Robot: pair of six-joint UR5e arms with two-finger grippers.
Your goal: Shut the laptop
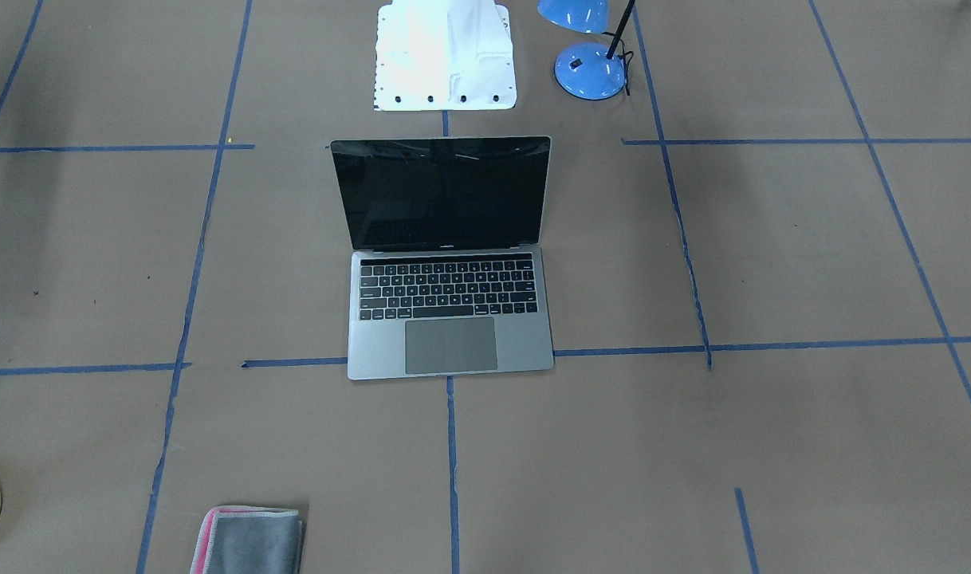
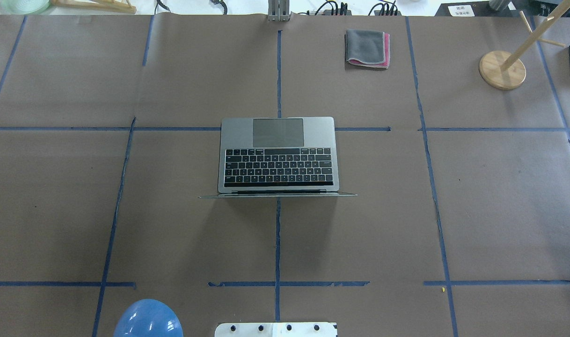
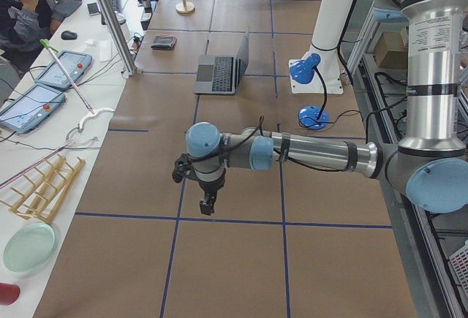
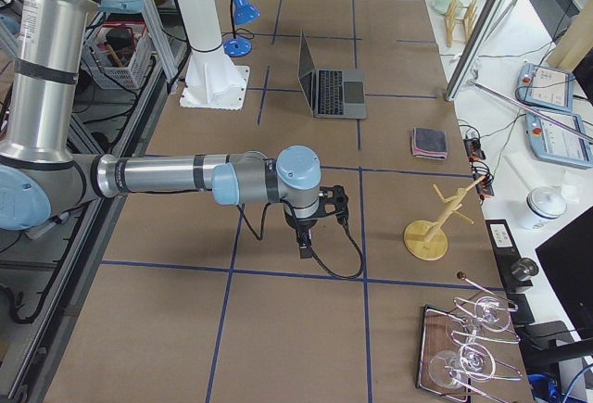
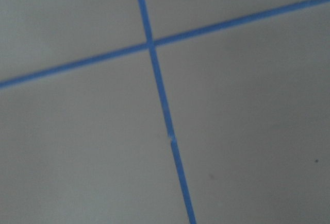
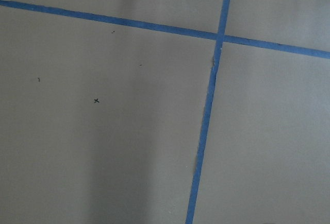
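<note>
Left end effector [image 3: 208, 205] and right end effector [image 4: 304, 244] hang over the table [image 2: 79, 210] well apart from the laptop [image 1: 450, 263], parted or together I cannot tell; laptop mid-table, lid upright, apparently untouched: closing not yet begun.

The slim space-grey laptop [image 1: 449, 253] is sitting open near the middle of the table [image 1: 772, 255], base lying flat. Its glossy black screen [image 1: 442, 191] is standing nearly upright, dark, with the black keyboard [image 1: 448, 288] and large trackpad [image 1: 451, 344] lying exposed.
</note>
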